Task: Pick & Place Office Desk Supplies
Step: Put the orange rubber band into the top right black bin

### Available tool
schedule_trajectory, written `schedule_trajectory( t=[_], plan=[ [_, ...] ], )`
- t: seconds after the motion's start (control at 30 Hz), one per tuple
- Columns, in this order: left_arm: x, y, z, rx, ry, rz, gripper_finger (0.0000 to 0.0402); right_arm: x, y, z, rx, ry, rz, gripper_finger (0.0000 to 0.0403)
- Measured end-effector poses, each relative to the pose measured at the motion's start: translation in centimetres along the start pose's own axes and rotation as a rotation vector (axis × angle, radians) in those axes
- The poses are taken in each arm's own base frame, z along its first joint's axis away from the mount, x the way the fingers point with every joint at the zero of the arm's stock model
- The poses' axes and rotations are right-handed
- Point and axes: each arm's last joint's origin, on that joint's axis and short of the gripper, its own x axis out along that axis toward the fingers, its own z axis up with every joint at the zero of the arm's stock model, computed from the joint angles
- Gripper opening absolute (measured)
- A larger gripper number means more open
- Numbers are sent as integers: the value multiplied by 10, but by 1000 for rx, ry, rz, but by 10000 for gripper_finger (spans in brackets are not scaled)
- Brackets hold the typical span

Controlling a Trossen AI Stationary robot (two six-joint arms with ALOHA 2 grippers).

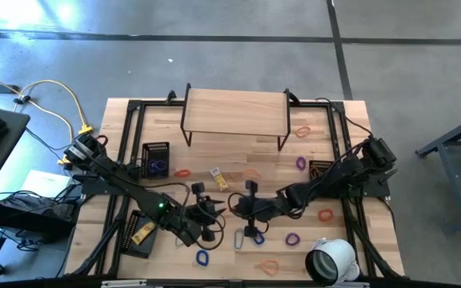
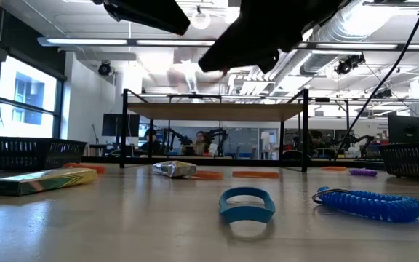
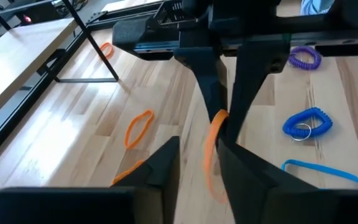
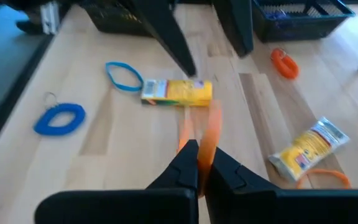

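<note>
No writing is legible on yellow packet (image 4: 178,92) beyond right hand (image 4: 199,163).

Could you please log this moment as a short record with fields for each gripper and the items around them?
left gripper: at table centre, open around an orange band
right gripper: facing it, shut on that band
items nearby: yellow packet, blue coil, blue loop
baskets: black basket on the left side
white container: front right corner
</note>
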Motion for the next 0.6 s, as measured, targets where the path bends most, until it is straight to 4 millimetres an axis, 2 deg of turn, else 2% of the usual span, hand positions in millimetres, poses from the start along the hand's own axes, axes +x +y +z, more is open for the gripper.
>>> schedule_trajectory(
  t=[0.1,0.3,0.5,0.6],
  plan=[
    [-1,-1,0,-29,0,-2,127,-7,-4,-1,20,48,-37,2],
    [-4,-4,-1,-21,-2,-17,132,-31,-11,-5,90,180,-126,2],
    [-6,-5,-1,-20,-3,-22,132,-68,-18,-9,163,309,-208,2],
    [-6,-5,-2,-19,-2,-27,132,-91,-27,-8,215,359,-270,2]
  ],
)
